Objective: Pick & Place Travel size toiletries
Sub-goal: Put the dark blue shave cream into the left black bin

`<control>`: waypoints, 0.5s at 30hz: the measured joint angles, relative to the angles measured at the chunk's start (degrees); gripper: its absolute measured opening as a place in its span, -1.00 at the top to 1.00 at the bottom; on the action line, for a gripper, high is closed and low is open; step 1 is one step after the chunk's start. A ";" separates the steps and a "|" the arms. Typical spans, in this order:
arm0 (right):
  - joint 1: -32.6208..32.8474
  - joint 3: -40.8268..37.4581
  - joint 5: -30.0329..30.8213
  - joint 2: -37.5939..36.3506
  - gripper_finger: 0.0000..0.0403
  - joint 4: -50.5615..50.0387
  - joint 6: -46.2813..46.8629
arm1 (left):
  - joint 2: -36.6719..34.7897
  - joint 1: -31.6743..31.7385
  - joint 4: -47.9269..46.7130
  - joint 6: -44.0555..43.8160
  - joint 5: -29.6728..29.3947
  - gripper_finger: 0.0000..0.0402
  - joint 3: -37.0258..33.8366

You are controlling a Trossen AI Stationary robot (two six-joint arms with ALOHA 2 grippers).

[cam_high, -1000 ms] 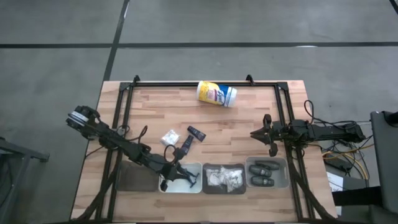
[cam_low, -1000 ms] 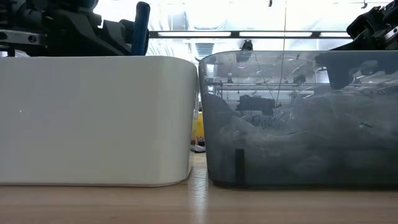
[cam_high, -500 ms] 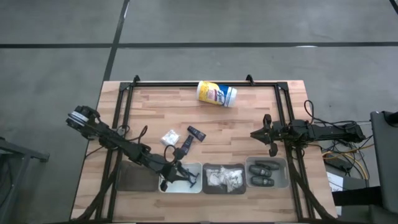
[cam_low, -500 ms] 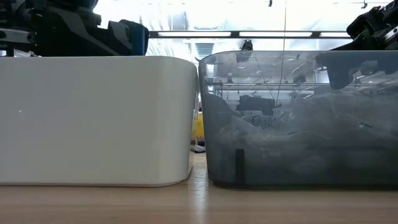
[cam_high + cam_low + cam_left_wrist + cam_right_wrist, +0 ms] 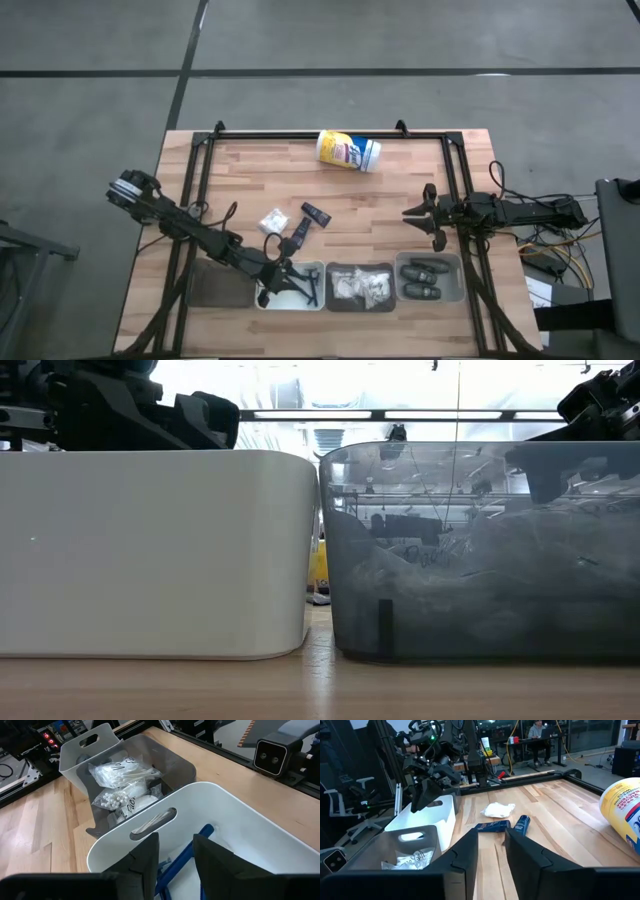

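Note:
My left gripper (image 5: 290,281) hangs open over the white bin (image 5: 150,820), nothing between its fingers. Under it a blue razor (image 5: 185,862) lies on the bin's floor. A white packet (image 5: 272,220) and two black tubes (image 5: 317,215) (image 5: 300,232) lie flat on the wood beyond the bins. The grey bin (image 5: 360,287) holds white packets, and the bin to its right (image 5: 428,278) holds dark oval pods. My right gripper (image 5: 405,213) waits at the table's right side, slightly open and holding nothing.
A yellow-and-white canister (image 5: 348,151) lies on its side near the far edge. A dark tray (image 5: 215,290) sits left of the white bin. The black frame rail (image 5: 330,135) runs along the far side. Bare wood lies between the canister and the bins.
My left gripper has opened over the white bin without moving. The blue razor that stood upright between its fingers has dropped out of the hold and down behind the bin's wall. Both arms have kept their place.

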 joint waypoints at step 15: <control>0.00 0.00 0.00 -0.01 0.33 0.00 0.02 | -0.11 0.04 -0.01 0.00 0.00 0.37 1.54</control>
